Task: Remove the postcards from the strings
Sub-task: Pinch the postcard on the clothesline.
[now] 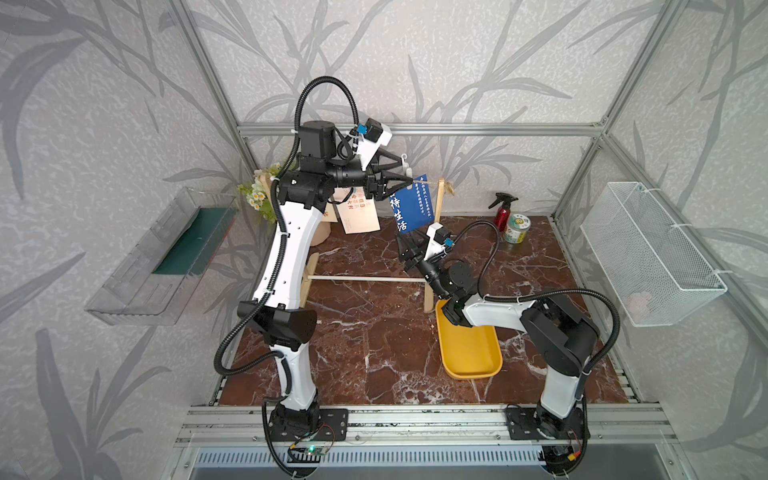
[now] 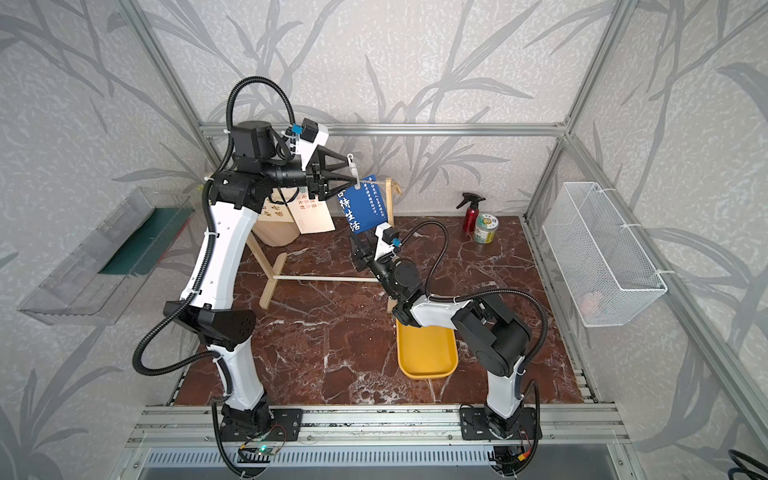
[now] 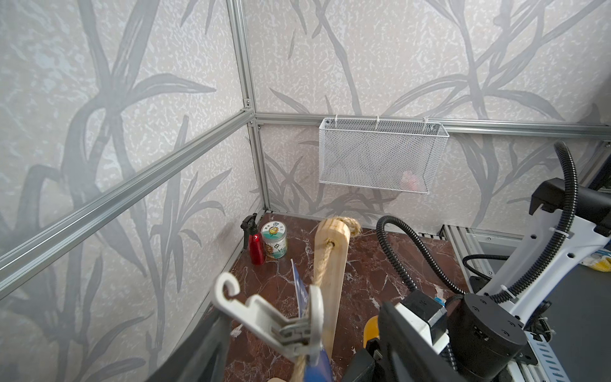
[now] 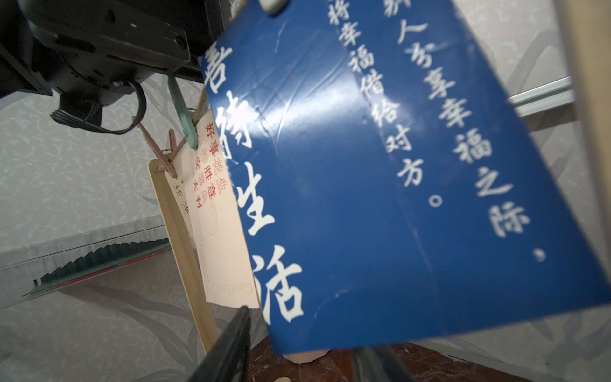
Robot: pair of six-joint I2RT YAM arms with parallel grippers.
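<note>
Noted: you had the wooden rack (image 3: 330, 264) with its post just beyond the left gripper (image 1: 408, 170). The dark blue postcard (image 1: 411, 208) hung from the twine (image 3: 319, 264), with its top edge at the left jaws. Its bottom edge lay between the jaws of the right gripper (image 1: 409, 243), which stood apart and did not pinch it. The pale pink postcard (image 1: 359, 216) and cream postcard (image 2: 272, 214) hung wrist-side of the left jaws. Your left jaws stood open around the grey peg (image 3: 264, 317) on the blue card.
</note>
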